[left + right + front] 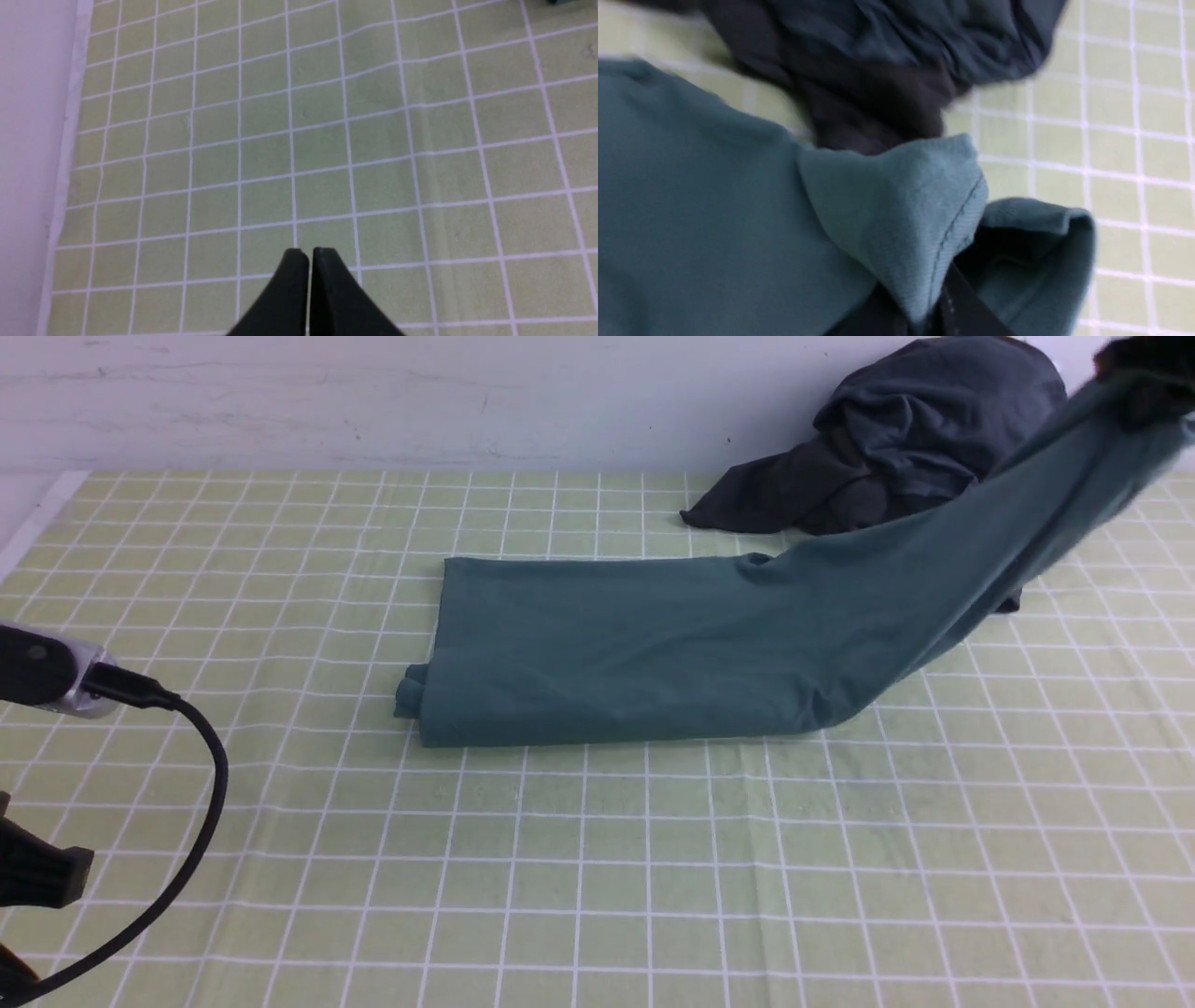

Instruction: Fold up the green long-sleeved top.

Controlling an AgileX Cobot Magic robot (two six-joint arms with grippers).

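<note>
A: Loc. of green long-sleeved top [653, 644]?
B: Folded band, mid-table on checked cloth [653, 877]. Right end is lifted off the surface, in front of dark heap [896, 439].
A: R gripper [920, 312]?
B: Jaws clamped on top's stitched edge (wrist view blurred).
A: L gripper [309, 254]?
B: Jaws pressed together, nothing held, above bare cloth at left.

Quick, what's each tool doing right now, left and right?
Left tool: closed, holding nothing.
Right tool: closed on one end of the green top, holding it up off the table.
</note>
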